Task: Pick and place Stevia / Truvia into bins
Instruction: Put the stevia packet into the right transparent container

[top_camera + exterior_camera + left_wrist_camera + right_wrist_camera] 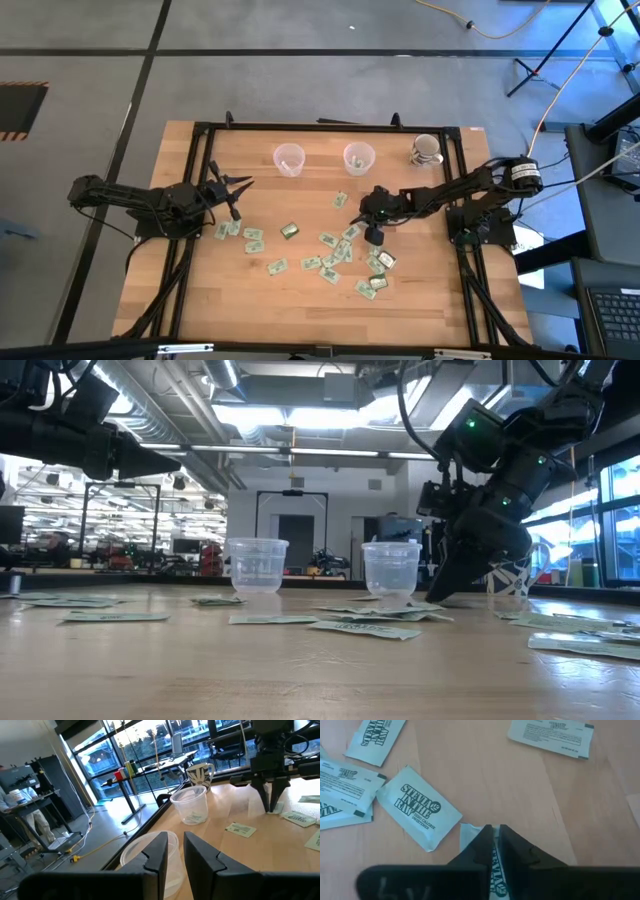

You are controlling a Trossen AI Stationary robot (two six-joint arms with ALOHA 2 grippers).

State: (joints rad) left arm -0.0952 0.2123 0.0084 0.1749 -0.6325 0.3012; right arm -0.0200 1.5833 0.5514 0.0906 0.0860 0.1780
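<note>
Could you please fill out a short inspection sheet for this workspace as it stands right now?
Surface: light wooden table in a black frame, lit evenly.
Job's things: many pale green-and-white paper sachets scattered flat mid-table; two translucent plastic cups upright at the far edge.
Clutter: white patterned mug with handle beside the right cup.
Grippers: right tool down at the table, fingers pinching the edge of one sachet; left tool raised near the left cup, fingers slightly apart, holding nothing.
Cables: yellow cable on the floor beyond the table.
Surroundings: grey floor, tripod legs, desks; a person stands far off.
</note>
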